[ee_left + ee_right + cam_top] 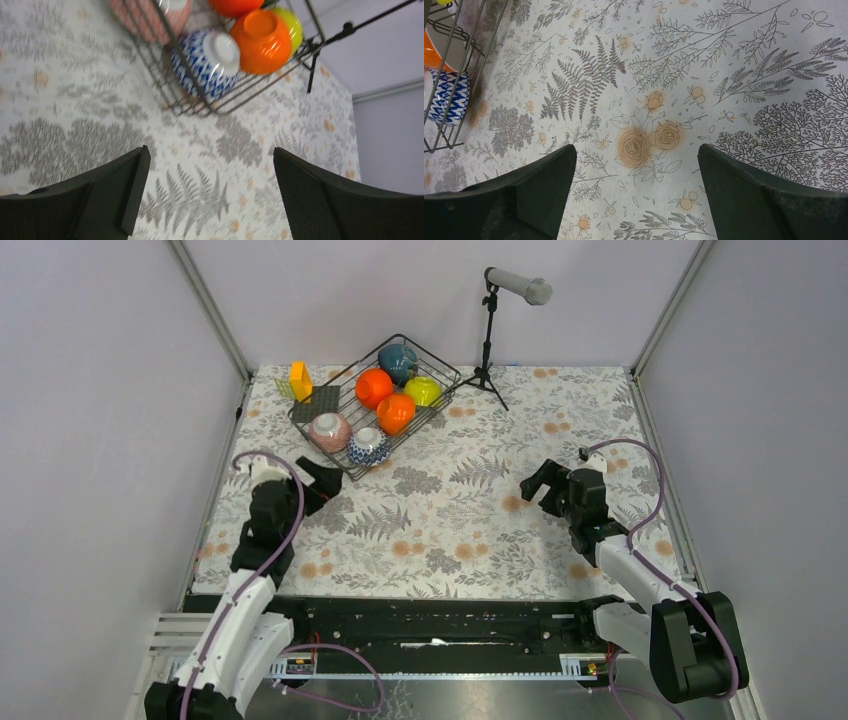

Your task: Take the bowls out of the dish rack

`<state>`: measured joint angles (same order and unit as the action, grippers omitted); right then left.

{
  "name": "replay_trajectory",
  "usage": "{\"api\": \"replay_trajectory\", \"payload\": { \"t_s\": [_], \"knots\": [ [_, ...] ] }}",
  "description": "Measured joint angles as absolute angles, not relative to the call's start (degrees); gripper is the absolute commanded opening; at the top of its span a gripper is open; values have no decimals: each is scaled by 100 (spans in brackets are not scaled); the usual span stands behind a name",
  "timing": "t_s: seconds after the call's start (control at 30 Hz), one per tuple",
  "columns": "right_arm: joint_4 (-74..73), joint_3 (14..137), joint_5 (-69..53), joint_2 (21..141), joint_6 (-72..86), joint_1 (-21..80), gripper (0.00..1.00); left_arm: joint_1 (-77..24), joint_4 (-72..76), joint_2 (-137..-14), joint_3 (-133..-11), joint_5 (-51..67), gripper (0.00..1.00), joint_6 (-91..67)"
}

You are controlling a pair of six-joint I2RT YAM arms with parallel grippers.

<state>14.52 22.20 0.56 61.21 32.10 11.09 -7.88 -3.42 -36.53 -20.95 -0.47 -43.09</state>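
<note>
The dark wire dish rack stands at the back left of the table and holds six bowls: teal, yellow-green, two orange, pink speckled and blue-and-white. My left gripper is open and empty, just in front of the rack's near corner. In the left wrist view the blue-and-white bowl and an orange bowl lie ahead of the open gripper. My right gripper is open and empty over the cloth at the right; its wrist view shows the rack's corner.
A yellow-orange block and a flat dark square plate sit left of the rack. A microphone stand stands to the right of the rack at the back. Grey walls and frame posts close in the table on three sides.
</note>
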Motion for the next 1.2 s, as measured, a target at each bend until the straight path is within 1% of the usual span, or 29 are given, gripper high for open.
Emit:
{"api": "replay_trajectory", "payload": {
  "t_s": [0.17,0.27,0.4,0.53,0.6,0.67,0.73,0.93,1.2],
  "knots": [
    [1446,2217,56,6121,3210,1109,98,-788,-443,-4709,-3437,-349,99,-4193],
    [1448,2209,54,6110,3210,1109,98,-788,-550,-5551,-4320,-475,99,-4010],
    [1450,2158,43,6097,3212,1109,97,-886,-777,-6486,-5133,-628,93,-3782],
    [1450,2143,38,6097,3216,1109,97,-1221,-1098,-7494,-5994,-941,84,-3448],
    [1463,2132,36,6097,3216,1109,97,-1406,-1295,-7985,-6440,-1125,81,-3264],
    [1476,2112,25,6097,3218,1109,97,-1551,-1459,-8396,-6827,-1280,81,-3098],
    [1496,2095,-19,6101,3221,1109,97,-1678,-1612,-8814,-7218,-1448,82,-2928],
    [1579,2093,-154,6217,3240,1109,96,-1909,-1925,-9758,-7918,-1826,98,-2497],
    [1616,2093,-248,6263,3240,1109,96,-2073,-1957,-10298,-8405,-1623,99,-2056]
  ]
}}
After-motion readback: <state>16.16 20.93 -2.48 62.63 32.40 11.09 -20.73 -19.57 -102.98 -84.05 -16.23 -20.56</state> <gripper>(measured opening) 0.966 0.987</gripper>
